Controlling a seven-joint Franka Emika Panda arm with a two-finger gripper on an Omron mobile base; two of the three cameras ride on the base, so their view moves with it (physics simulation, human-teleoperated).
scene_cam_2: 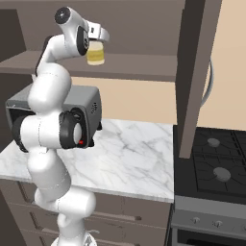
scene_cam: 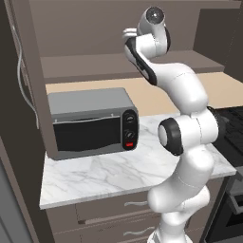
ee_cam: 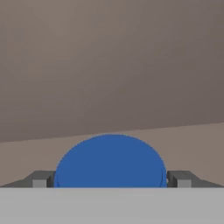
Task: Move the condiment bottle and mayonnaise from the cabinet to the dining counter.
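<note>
A: Where is the hand [scene_cam_2: 98, 37] seen?

B: It is raised to the shelf level of the cabinet [scene_cam_2: 144, 67], with the mayonnaise [scene_cam_2: 96, 53] directly below it. In the right base view, the jar is seen held upright at the level of the inner shelf, just under the hand.

A: Is the jar gripped?

B: A grip is shown. In the hand view, the blue lid of the mayonnaise [ee_cam: 110, 162] is seen lying between the two dark fingertips [ee_cam: 40, 178], which are spread wide to either side of it. No gap is seen on either side, so the fingers are clamped on the lid.

A: What else is seen near the hand?

B: Well below the hand, a grey toaster oven [scene_cam: 92, 122] is seen standing on a marble table [scene_cam: 118, 171]. Beyond the hand, the brown back wall of the cabinet [ee_cam: 109, 65] is seen. An open cabinet door [scene_cam_2: 197, 72] hangs off to one side of the hand, and a black stove [scene_cam_2: 216, 158] is seen below that door, beside the table.
</note>
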